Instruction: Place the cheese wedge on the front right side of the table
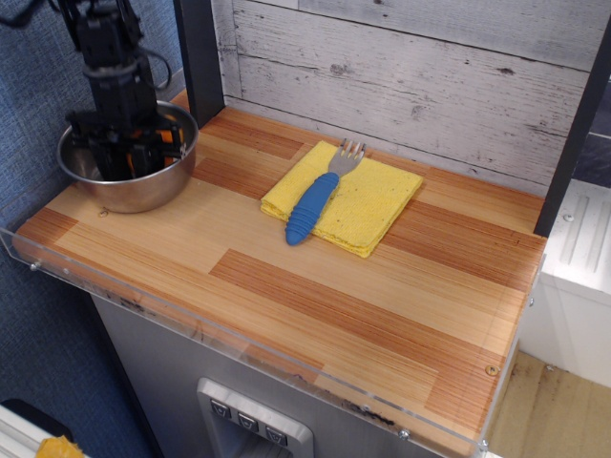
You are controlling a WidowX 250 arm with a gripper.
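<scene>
Legible text, labels, brands, numbers, signs: none. The rectangular striped wooden table [315,286], the yellow square sponge cloth [368,205], the blue-handled metal fork [313,205] and the round steel bowl [143,191] carry no readable marking. The grey panel buttons below the table front [246,420] show marks too small to read.

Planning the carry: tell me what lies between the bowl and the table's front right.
Only the bowl wall. The yellow cloth with the fork lies nearer the back, beside the direct line to the front right of the table.
</scene>
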